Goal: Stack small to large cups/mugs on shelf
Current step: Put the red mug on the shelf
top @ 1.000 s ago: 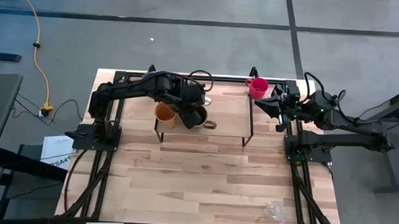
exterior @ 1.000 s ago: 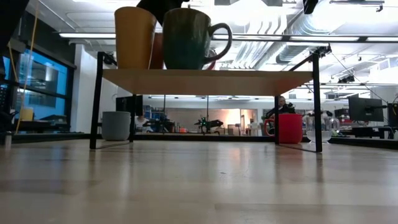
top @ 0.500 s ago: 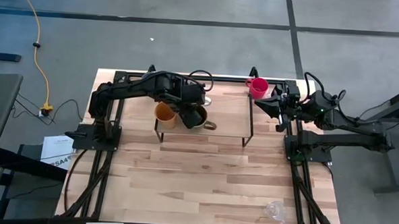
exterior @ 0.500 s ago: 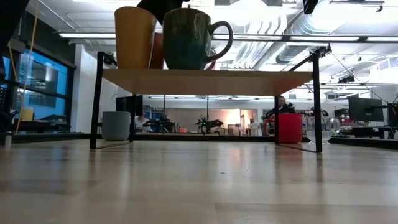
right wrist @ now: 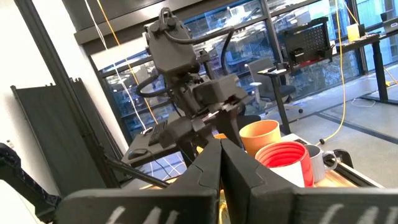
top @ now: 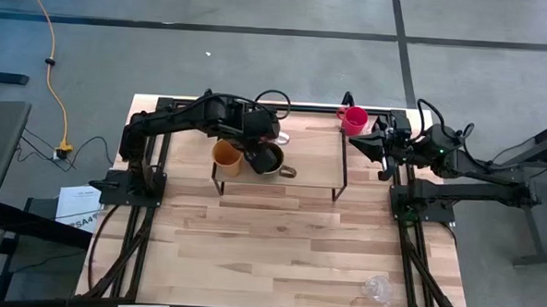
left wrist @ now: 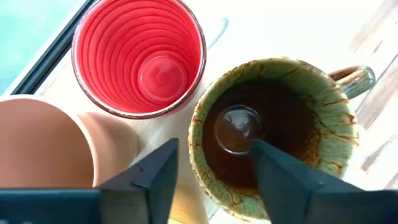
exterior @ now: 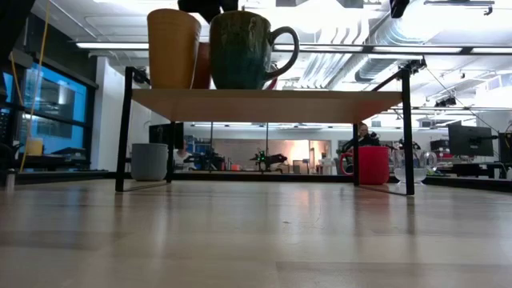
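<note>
On the shelf [top: 315, 160] stand an orange-yellow cup [top: 225, 154], a green-brown mug [top: 269, 160] and, behind them, a red ribbed cup [left wrist: 140, 56]. The mug's handle [exterior: 284, 52] points to the table's right. My left gripper [left wrist: 214, 180] hovers open just above the mug [left wrist: 273, 130], one finger over its hollow and one outside its rim. My right gripper [top: 374, 144] waits shut at the table's right edge beside a pink cup [top: 354, 120]. A grey mug [exterior: 150, 162] stands on the table behind the shelf. A clear glass [top: 376, 288] stands near the right front corner.
The shelf's right half [exterior: 344, 104] is bare plank. The shelf's black legs [exterior: 408, 132] stand on the tabletop. The wide wooden tabletop [top: 279, 237] stretches in front of the shelf. Black arm mounts run along both side edges.
My left gripper has risen a little and is still over the mug. The mug stays upright on the shelf.
</note>
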